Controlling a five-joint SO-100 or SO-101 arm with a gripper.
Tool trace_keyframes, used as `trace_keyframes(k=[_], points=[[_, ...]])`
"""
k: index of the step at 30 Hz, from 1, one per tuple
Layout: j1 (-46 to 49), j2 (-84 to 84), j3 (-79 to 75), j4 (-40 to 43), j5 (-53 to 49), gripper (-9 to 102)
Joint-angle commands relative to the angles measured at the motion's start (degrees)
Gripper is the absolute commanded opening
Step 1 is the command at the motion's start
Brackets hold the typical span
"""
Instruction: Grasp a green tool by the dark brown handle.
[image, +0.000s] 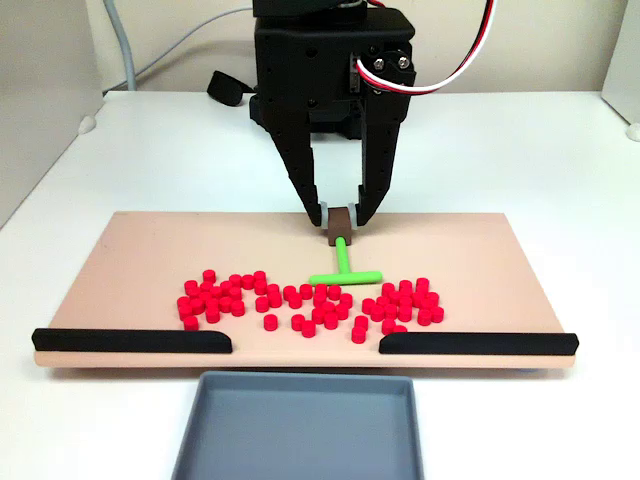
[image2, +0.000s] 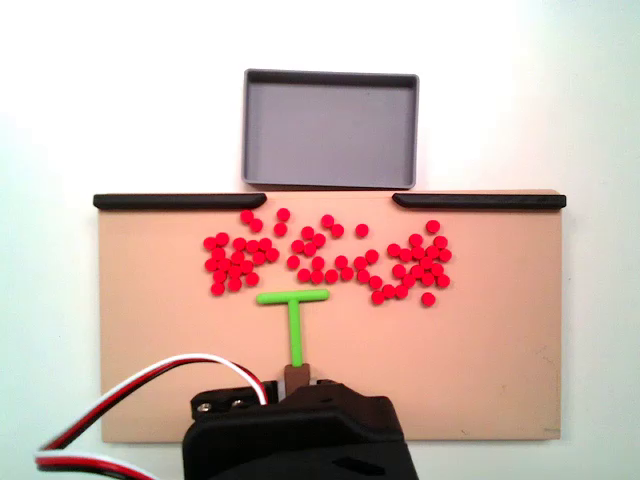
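The green tool (image: 345, 272) (image2: 294, 318) lies flat on the tan board (image: 150, 245) (image2: 480, 360), a T shape whose crossbar points toward the red cylinders. The dark brown handle (image: 341, 223) (image2: 294, 375) caps the stem's other end. My black gripper (image: 341, 214) (image2: 297, 382) comes down from above with one finger on each side of the handle. Both fingertips (image: 328, 213) press against the block. In the fixed view from behind the arm, the gripper body hides most of the handle.
Many small red cylinders (image: 225, 295) (image2: 240, 262) are scattered just past the crossbar. Two long black bars (image: 130, 340) (image2: 480, 201) line the board's edge with a gap between them. A grey tray (image: 300, 430) (image2: 330, 130) sits beyond that gap. A cable trails from the arm.
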Motion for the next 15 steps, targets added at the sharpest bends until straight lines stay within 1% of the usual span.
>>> trace_keyframes(k=[1,3,13,15], points=[[-0.62,0.26,-1.23,-0.09,-0.53,2],[-0.70,0.35,-1.14,-0.09,-0.79,0],[-0.88,3.08,-0.53,0.70,-1.93,0],[-0.88,3.52,-1.14,1.93,-2.11,0]])
